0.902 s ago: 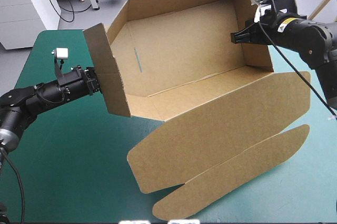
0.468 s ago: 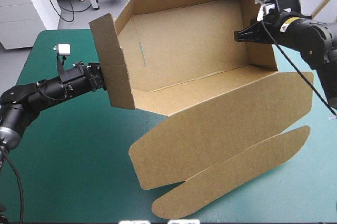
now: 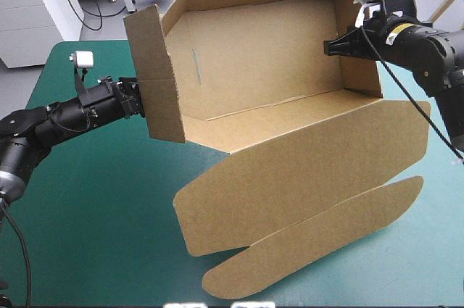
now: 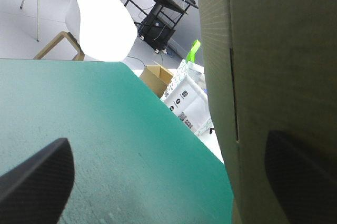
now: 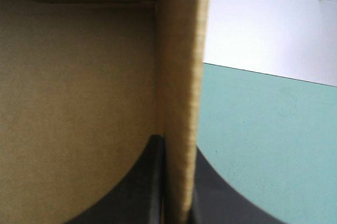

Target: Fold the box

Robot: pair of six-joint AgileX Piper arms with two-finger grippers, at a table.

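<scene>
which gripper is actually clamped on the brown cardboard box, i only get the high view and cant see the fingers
Observer: The right gripper. Its wrist view shows the two black fingers all but shut on the brown cardboard box, pinching its raised side wall with one finger inside and one outside.
Operator: and the left one, its right up against the other end flap
Observer: The left gripper is open. In its wrist view the fingers stand wide apart, one in front of the flap's outer face, the other over the teal-green table cover, so nothing is pinched.
</scene>
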